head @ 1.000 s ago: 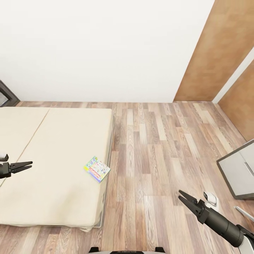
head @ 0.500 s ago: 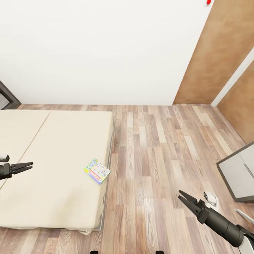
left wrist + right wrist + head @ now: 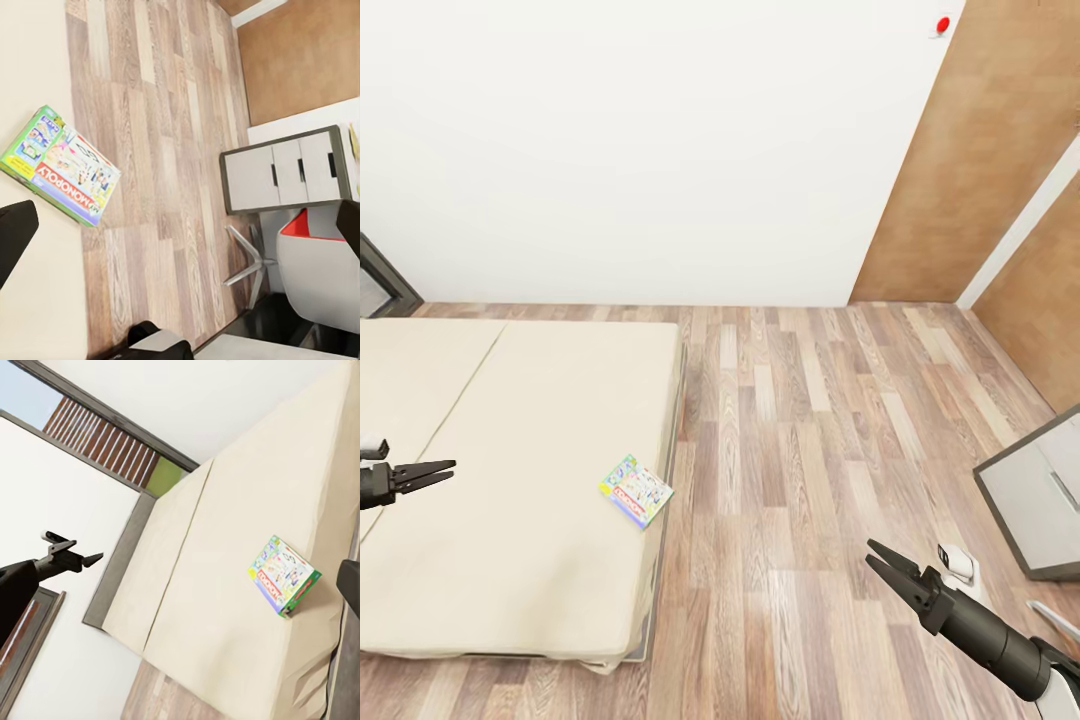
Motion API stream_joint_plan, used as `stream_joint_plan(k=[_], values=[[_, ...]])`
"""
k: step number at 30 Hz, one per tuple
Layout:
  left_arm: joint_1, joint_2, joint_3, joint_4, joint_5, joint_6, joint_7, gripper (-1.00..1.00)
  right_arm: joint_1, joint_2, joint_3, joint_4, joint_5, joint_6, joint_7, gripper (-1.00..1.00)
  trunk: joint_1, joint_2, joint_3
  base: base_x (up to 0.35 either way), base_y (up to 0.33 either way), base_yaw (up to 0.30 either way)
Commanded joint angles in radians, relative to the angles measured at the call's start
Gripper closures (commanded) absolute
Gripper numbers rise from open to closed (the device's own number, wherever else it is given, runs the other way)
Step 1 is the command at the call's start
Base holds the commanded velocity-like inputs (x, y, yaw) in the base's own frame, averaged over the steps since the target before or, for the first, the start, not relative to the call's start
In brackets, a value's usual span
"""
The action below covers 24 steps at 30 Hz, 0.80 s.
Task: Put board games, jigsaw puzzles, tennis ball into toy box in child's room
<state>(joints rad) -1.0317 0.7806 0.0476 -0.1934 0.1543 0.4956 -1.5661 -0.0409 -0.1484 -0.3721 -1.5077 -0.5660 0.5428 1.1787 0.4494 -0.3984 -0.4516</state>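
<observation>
My left gripper hangs over the bed with nothing in it; its two dark fingers stand wide apart, so I read it as open. My right gripper is out over the wood floor, well apart from the bed, its fingers spread in a narrow V and empty. I judge both arms are simply held forward and clear while I line the base up, since neither is near anything to grasp. The thing I am after, the green Monopoly board game, lies flat on the mattress close to its floor-side edge, between my two grippers and nearer the left one. In the left wrist view the board game shows a bright green border, a red title band and a busy printed lid; in the right wrist view it looks a shallow cardboard box with one corner toward the edge. A grey drawer unit stands at my right.
</observation>
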Motion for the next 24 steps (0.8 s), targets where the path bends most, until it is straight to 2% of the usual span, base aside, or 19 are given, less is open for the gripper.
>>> stream_joint_plan(k=[1,24], values=[[-0.001,-0.001,0.005,0.000,-0.006,0.011,-0.005,-1.00,0.000,0.000,0.000,0.000,-0.005,0.008,0.001,-1.00,0.001,-0.002,0.000,0.000,0.000,0.000],[0.001,-0.076,0.003,0.000,-0.010,-0.021,-0.005,-1.00,0.000,0.000,-0.001,0.007,0.023,0.008,-0.004,-1.00,0.001,-0.002,0.038,0.000,0.000,0.000]])
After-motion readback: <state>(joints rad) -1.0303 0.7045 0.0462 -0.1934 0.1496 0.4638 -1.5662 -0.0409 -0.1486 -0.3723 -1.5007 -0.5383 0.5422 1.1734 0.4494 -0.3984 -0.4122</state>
